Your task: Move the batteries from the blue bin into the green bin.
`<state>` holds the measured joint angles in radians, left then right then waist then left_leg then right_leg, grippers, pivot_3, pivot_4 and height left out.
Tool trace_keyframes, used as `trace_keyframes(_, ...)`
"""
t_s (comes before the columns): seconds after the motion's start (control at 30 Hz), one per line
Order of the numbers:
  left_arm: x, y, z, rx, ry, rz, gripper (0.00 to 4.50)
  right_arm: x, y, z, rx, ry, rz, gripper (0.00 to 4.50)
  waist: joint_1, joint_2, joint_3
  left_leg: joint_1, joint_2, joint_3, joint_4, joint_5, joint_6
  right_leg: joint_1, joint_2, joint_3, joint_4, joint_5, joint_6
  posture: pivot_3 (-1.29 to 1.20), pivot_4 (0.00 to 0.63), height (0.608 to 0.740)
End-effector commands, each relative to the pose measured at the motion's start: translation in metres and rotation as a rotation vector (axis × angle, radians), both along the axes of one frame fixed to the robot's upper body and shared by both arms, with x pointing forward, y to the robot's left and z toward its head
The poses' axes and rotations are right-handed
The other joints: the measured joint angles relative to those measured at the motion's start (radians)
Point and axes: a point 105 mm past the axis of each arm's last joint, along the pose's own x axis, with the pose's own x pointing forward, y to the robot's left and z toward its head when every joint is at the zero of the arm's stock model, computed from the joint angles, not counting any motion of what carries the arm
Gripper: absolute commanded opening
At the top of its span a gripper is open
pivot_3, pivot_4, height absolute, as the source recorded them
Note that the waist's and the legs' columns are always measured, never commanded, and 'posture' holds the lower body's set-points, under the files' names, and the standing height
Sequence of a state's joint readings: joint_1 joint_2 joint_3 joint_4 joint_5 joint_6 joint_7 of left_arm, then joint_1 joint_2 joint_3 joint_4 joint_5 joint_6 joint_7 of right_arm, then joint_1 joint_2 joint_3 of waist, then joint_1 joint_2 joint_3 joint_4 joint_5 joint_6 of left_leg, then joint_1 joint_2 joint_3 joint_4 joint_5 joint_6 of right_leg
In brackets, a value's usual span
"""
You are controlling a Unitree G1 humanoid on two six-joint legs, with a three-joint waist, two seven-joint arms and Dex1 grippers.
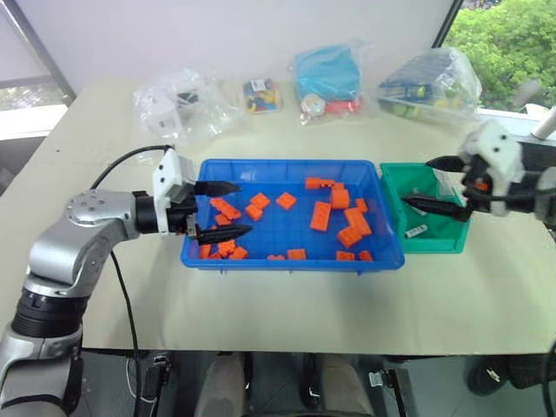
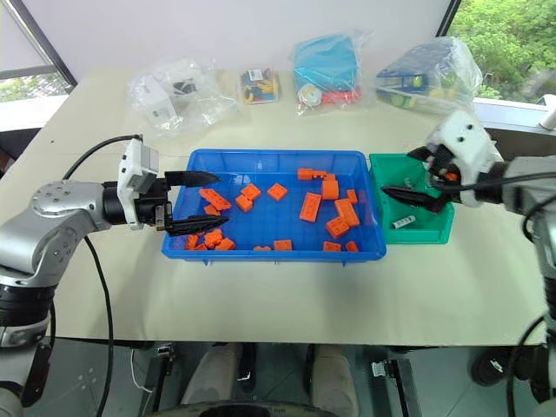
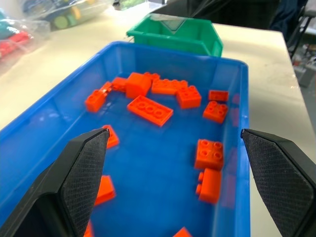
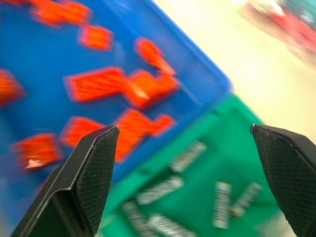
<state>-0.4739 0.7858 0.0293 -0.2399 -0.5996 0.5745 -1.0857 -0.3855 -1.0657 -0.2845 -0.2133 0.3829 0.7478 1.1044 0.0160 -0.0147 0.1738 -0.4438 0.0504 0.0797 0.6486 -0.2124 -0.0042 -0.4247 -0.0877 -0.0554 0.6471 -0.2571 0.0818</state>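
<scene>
The blue bin (image 1: 287, 162) lies in the middle of the table and holds several orange bricks (image 1: 321, 215). Against its right end stands the green bin (image 1: 439, 240), with batteries (image 4: 222, 197) lying on its floor; one battery (image 1: 416, 230) rests near its front left corner. My left gripper (image 1: 243, 208) hangs open over the blue bin's left end, pointing right, with nothing between its fingers. My right gripper (image 1: 417, 182) is open and empty above the green bin, pointing left towards the blue bin.
Along the back of the table lie clear plastic bags: one with white parts (image 1: 178, 104), a small one (image 1: 261, 94), one with a teal box (image 1: 328, 78), and one at the right (image 1: 430, 82). A black cable (image 1: 122, 161) loops from my left arm.
</scene>
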Motion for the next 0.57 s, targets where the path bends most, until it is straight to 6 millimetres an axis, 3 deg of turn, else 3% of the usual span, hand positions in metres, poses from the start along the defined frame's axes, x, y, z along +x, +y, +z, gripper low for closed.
trace_keyframes(0.03,-0.003,0.009,0.017,0.005,-0.062,0.010,4.50,-0.014,-0.019,0.004,0.024,0.003,-0.014,4.40,-0.003,0.000,0.000,0.000,0.000,0.000,0.000,0.000,0.000,0.000,0.000,0.000,0.000,0.000,0.000,0.00,0.150,0.736)
trace_keyframes(0.33,-0.009,0.051,0.032,0.015,-0.028,0.120,4.50,-0.016,-0.071,-0.014,0.099,0.057,-0.170,4.40,-0.010,0.001,0.000,0.001,0.001,0.001,0.000,0.000,0.000,0.000,0.000,0.000,0.001,0.000,0.000,0.00,0.150,0.736)
trace_keyframes(0.47,-0.010,0.077,0.031,0.042,-0.002,0.201,4.50,-0.014,-0.080,-0.025,0.097,0.066,-0.208,4.40,-0.010,0.001,0.000,0.001,0.001,0.001,0.000,0.000,0.000,0.000,0.000,0.000,0.001,0.000,0.000,0.00,0.150,0.736)
trace_keyframes(0.57,-0.014,0.085,0.026,0.069,0.009,0.216,4.50,-0.014,-0.079,-0.030,0.099,0.072,-0.207,4.40,-0.007,0.001,0.000,0.001,0.001,0.001,0.000,0.000,0.000,0.000,0.000,0.000,0.001,-0.001,-0.002,0.00,0.150,0.736)
